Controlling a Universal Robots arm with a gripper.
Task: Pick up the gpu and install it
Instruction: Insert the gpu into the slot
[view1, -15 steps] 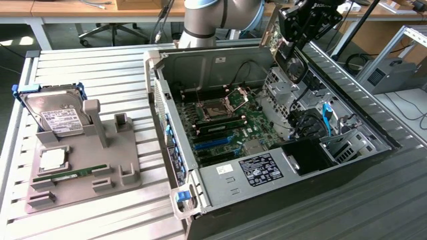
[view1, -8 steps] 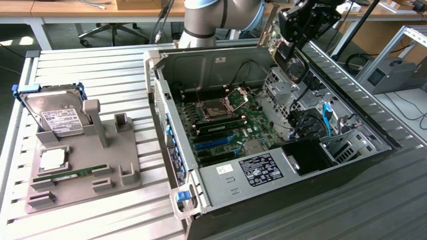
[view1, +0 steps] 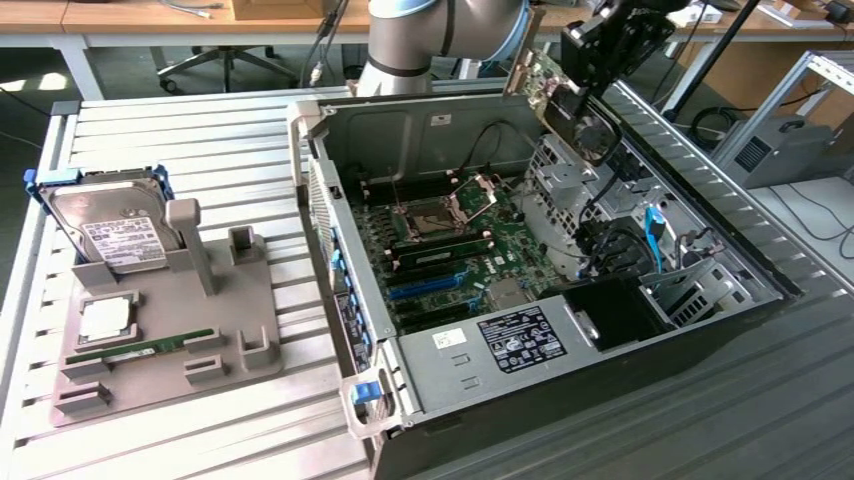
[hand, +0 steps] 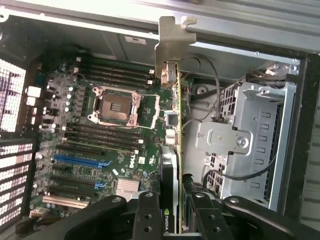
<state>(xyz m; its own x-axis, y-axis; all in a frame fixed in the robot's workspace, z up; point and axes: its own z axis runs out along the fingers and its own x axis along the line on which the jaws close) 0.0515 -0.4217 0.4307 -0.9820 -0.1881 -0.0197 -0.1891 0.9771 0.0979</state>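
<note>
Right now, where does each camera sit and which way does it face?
Exterior view: off the arm, high, looking down on the open computer case and parts tray; the arm and gripper show, holding the graphics card.
Wrist view: on the wrist, looking along that card into the case at the motherboard; the fingers show.
Shared: card, gripper, case, motherboard.

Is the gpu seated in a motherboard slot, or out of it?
Out. The gripper holds the gpu edge-on over the open case, clear of the motherboard; the blue slot below is empty.
</note>
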